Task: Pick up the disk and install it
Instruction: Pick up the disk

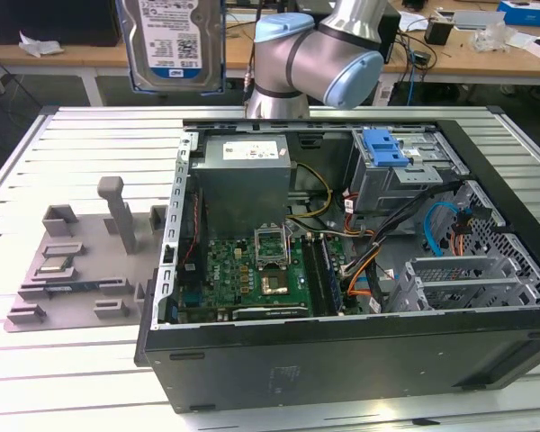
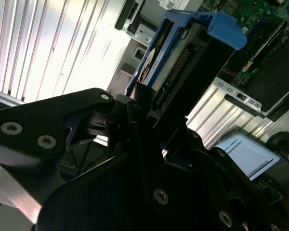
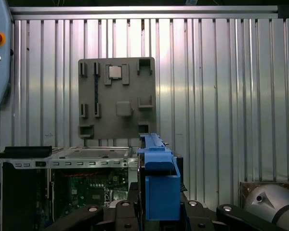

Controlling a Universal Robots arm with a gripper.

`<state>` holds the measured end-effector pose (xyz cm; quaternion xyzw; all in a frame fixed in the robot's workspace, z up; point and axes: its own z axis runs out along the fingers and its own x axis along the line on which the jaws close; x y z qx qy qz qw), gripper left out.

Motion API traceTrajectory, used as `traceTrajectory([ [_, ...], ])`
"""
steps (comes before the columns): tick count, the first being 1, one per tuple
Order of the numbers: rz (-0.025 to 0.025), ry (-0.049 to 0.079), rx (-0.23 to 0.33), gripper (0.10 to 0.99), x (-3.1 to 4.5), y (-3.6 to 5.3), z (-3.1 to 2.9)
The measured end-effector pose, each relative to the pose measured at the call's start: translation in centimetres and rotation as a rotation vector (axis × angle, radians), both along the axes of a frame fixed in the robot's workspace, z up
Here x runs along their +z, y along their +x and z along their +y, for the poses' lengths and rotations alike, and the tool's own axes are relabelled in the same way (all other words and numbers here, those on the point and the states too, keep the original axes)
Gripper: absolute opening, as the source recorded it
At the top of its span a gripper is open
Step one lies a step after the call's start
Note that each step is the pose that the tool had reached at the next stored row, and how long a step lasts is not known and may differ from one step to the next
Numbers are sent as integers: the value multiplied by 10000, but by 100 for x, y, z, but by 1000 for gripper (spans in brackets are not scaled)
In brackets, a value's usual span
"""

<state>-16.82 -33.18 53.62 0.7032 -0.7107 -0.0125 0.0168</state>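
The disk hangs high at the top of the exterior view, label facing the camera, blue rails along its sides, above the table behind the open computer case. In the second wrist view my gripper is shut on the disk, its connector edge and blue rail showing past the black fingers. In the first wrist view the disk stands edge-on between the gripper's jaws. Inside the case a drive cage carries a blue plastic tab.
A grey power supply box and the motherboard lie in the case, with cables and a metal bay toward the exterior view's right. A grey fixture plate lies on the ribbed table. The arm's base stands behind the case.
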Motion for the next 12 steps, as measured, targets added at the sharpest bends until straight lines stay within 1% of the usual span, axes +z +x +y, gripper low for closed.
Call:
traceTrajectory([
  [3,0,1,-2,365,-1,118,0],
  [5,0,0,-1,365,-1,213,0],
  [6,0,1,-3,365,-2,243,0],
  [7,-1,1,0,365,-2,297,0],
  [8,0,1,-2,365,-2,370,0],
  [12,1,0,-3,365,-2,523,0],
])
